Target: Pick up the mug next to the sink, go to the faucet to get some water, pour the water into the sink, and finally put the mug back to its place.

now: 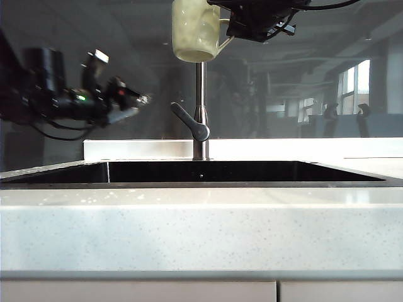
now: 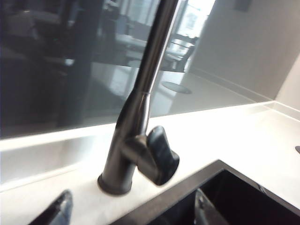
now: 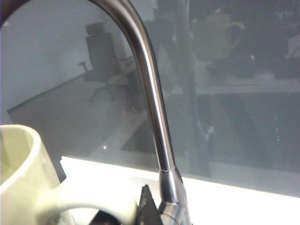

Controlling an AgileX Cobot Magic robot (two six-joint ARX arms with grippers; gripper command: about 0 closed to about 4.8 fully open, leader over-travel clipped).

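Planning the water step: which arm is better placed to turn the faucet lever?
Probably left: its open gripper faces the faucet lever close by, while the right gripper holds the mug up at the faucet.

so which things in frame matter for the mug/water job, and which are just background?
In the job:
- mug, held by its handle in the right end effector
- faucet and its lever
- sink
- left end effector, open, left of the lever

Background:
- stone counter
- glass backsplash
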